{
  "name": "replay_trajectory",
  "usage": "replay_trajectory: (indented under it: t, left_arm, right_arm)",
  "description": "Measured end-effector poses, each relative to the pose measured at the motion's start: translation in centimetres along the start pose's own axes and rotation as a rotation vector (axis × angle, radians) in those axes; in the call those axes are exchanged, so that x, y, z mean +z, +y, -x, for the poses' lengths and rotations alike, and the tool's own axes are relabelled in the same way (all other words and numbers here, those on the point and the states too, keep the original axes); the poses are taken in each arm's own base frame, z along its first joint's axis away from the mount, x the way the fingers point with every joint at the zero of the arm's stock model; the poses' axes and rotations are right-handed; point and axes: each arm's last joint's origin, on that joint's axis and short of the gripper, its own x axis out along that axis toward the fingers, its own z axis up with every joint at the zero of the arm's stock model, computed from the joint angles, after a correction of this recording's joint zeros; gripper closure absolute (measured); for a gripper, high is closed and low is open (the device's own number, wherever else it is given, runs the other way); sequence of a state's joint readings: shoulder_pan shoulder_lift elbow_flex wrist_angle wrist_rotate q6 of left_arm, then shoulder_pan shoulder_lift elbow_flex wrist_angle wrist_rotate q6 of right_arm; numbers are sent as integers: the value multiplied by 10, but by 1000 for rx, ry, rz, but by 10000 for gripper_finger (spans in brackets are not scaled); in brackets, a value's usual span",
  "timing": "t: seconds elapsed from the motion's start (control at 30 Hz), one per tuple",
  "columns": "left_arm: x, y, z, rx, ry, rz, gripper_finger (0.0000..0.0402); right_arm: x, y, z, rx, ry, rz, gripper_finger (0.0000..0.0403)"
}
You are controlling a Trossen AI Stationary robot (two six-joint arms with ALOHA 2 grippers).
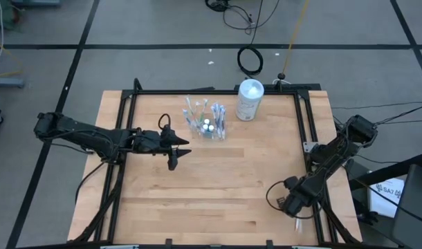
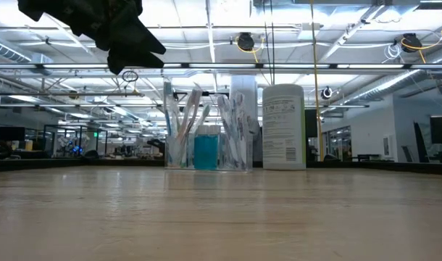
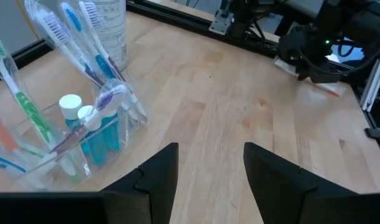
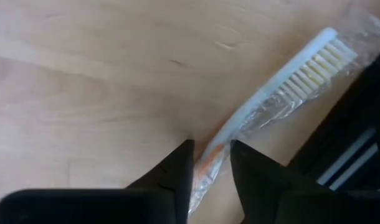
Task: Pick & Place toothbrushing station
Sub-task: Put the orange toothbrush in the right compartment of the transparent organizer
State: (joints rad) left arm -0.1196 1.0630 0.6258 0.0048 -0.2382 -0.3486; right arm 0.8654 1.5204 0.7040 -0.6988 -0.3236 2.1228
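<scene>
1. My right gripper (image 4: 210,163) was down at the table's (image 1: 218,194) near right corner, fingers a little apart, with a wrapped toothbrush (image 4: 283,93) running between their tips; I could not tell whether they pinched it or only straddled it.
2. That toothbrush lay flat on the wood, orange section of the handle at my fingertips, white bristle head stretching away ahead of them (the clear wrapper was crinkled around the head), just beside the black frame.
3. My left gripper (image 1: 175,153) hung above the table with its fingers (image 3: 159,180) spread and nothing in them.
4. The clear holder (image 1: 207,121) stood just ahead of that gripper and to one side, packed with brushes (image 3: 90,43) and three blue tubes (image 3: 99,134) with white caps.
5. A white canister (image 1: 250,99) stood beyond the holder, near it.
</scene>
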Motion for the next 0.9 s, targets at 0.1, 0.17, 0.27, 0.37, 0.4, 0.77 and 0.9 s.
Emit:
replay_trajectory:
  t: [0.1,0.17,0.27,0.37,0.4,0.77,0.9]
  left_arm:
    - [0,0,0,0,0,4,213]
    - [0,0,0,0,0,5,213]
    - [0,0,0,0,0,6,213]
    - [0,0,0,0,0,8,213]
    - [0,0,0,0,0,9,213]
    - [0,0,0,8,-3,4,213]
    - [0,0,0,9,-3,2,213]
  right_arm:
    - [0,1,0,26,-27,44,329]
    - [1,2,0,34,-34,73,354]
    - [0,2,0,37,-34,97,384]
    - [0,4,2,48,-30,107,390]
    - [0,5,4,58,-25,113,386]
    - [8,14,54,482,-375,238,388]
    - [16,20,76,664,-651,333,390]
